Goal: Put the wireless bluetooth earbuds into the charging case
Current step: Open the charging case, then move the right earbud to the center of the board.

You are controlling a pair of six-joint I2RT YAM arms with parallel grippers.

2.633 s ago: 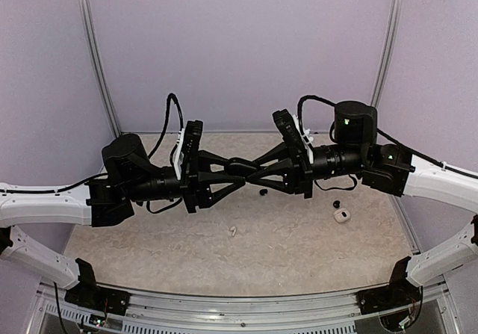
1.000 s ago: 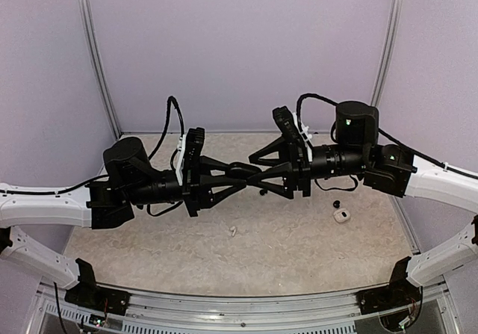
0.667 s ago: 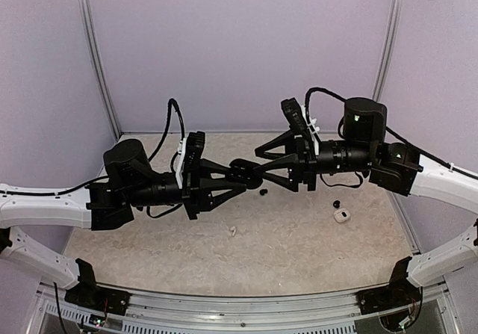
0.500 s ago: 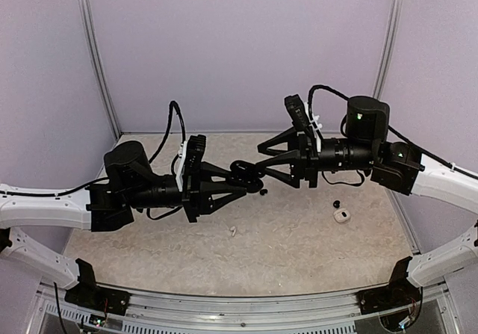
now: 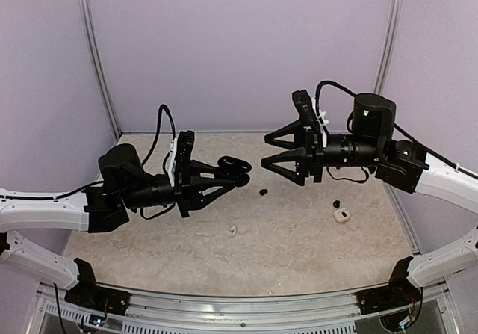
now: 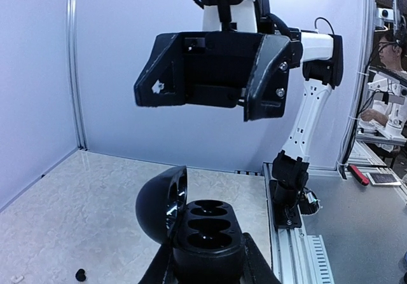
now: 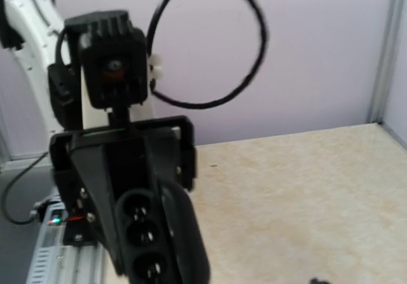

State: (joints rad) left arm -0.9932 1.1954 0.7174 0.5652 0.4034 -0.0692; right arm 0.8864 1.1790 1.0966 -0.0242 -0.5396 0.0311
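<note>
Earbuds [image 5: 263, 192] are seen loose on the worktop [image 5: 299, 252], so none has been seated yet. A black bud [image 5: 263, 193] lies below the gap between the two claws. A second black bud [image 5: 336, 204] and a bigger, rounded white thing [image 5: 342, 215] lie close together further right, and a white bud [image 5: 233, 231] lies nearer the front, well apart from the rest. The case [image 5: 236, 164] is held clear of the worktop, pinched by the left claw [image 5: 230, 173]. Its lid [image 6: 162, 204] is swung open and its sockets [image 6: 206, 223] are shown empty in the left wrist view (glossy black hollows, nothing resting in them). The right claw [image 5: 267, 149] is spread wide and carries nothing; it faces the case across a stretch of air. Opening and presenting the case can be judged as done, while every pick and every insertion is left. It is also judged that the case would be better steadied or set down before such tiny buds are brought to the sockets.
</note>
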